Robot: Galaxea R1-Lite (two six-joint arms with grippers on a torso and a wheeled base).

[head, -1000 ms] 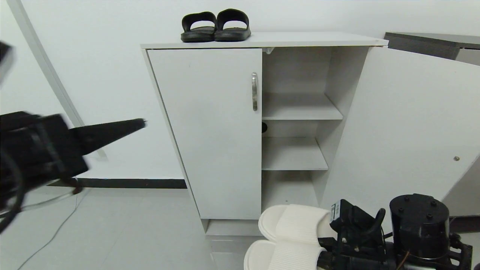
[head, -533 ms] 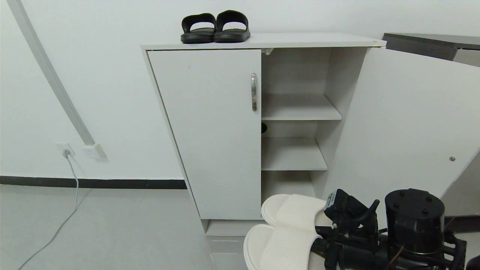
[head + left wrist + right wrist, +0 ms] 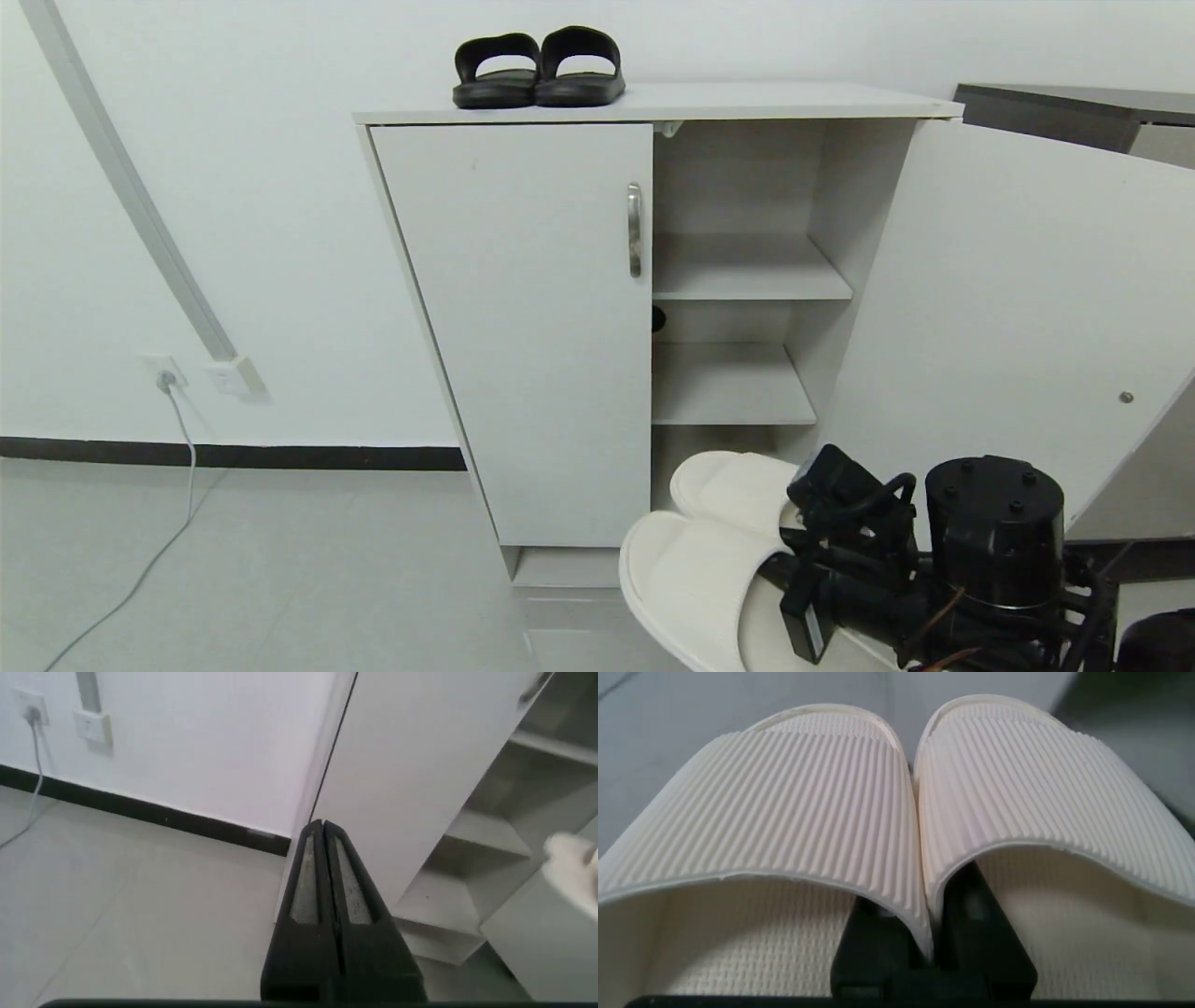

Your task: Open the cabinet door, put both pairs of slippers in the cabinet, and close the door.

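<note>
- Right gripper (image 3: 924,938) pinches the white slippers (image 3: 709,560) by their inner straps, at 5 o'clock below the open cabinet (image 3: 513,327).
- Left gripper (image 3: 323,873): fingers pressed together.
- Black slippers (image 3: 539,67) sit on the cabinet top, at 12 o'clock.

Ribbed white slippers (image 3: 822,793); matt cabinet (image 3: 513,327).

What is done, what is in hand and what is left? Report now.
Done: the right door stands open. In hand: the right gripper is shut on the white slippers, held low in front of the open side. Left: set them on a shelf, fetch the black slippers from the cabinet top, put them inside, and close the door. The left gripper is shut, holding nothing.
</note>
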